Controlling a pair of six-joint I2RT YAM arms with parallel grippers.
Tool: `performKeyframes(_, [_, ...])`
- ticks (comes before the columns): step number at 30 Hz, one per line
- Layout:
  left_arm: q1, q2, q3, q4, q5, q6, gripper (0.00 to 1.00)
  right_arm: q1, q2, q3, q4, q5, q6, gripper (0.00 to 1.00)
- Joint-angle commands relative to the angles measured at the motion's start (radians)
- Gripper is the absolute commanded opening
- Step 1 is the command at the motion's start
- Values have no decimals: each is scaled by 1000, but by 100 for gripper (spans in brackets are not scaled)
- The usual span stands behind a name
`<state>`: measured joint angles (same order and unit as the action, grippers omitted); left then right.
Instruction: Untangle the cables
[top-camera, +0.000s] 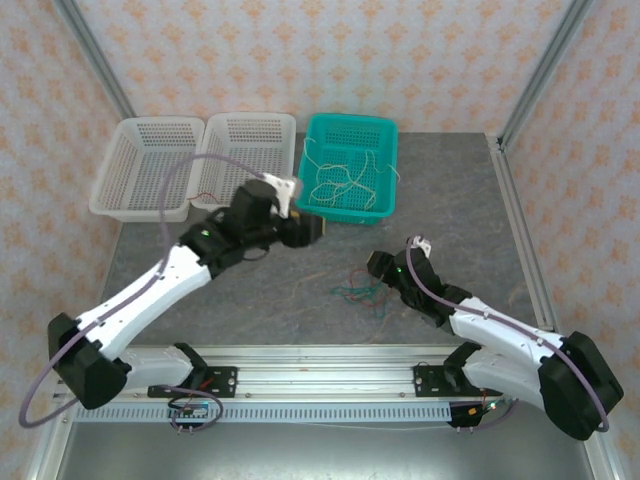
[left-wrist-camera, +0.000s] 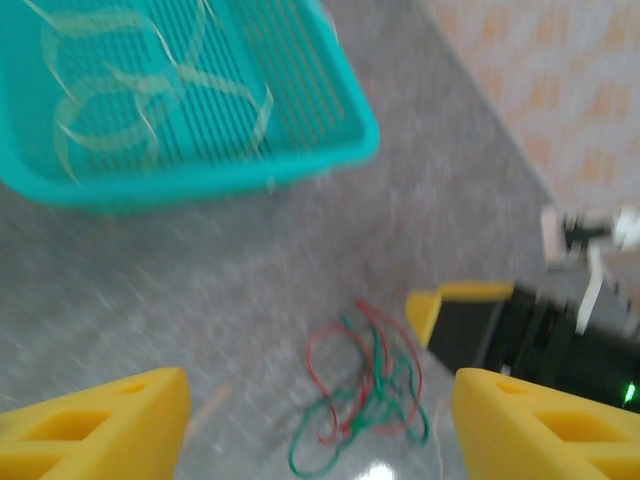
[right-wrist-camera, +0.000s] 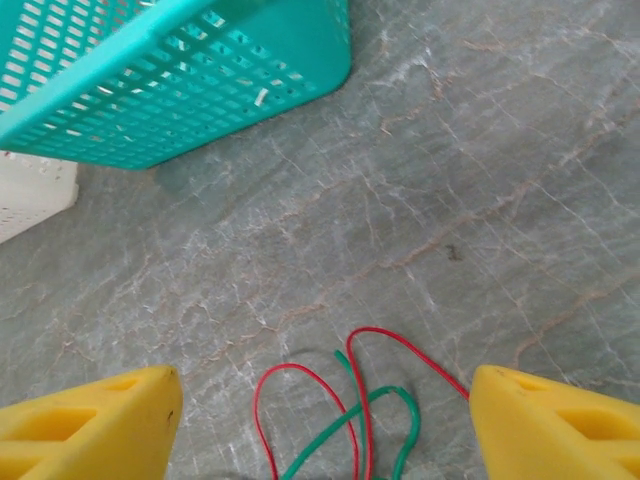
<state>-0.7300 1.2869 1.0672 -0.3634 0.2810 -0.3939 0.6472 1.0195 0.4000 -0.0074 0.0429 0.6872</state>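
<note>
Red and green cables (right-wrist-camera: 362, 403) on grey table (right-wrist-camera: 480, 200), between yellow fingers (right-wrist-camera: 90, 420) of the empty, wide-open right hand (right-wrist-camera: 325, 425).

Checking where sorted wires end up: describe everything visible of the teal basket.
The teal basket is a rectangular plastic tray with slotted walls, a slotted floor and a smooth rim. It sits upright on the grey table at its far side, close beside a white basket on its left. Loose cream-white cables lie coiled inside it.
</note>
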Motion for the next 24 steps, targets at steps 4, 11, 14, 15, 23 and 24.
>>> performKeyframes(4, [-148,173,-39,174,3,-114,69,-1,44,53,-229,27,89,75])
performKeyframes(11, [-183,292,-80,166,-96,-169,69,-1,68,54,-267,-170,131,61])
performKeyframes(14, [-183,311,-96,154,-128,-177,69,-1,90,86,-348,-219,133,58])
performKeyframes(15, [-183,312,-104,159,-137,-184,69,-1,102,99,-373,-235,130,57])
performKeyframes(23, [-183,350,-108,158,-165,-215,68,10,293,183,-364,-354,82,45])
performKeyframes(24, [-181,350,-108,153,-170,-223,67,9,316,197,-387,-335,76,44])
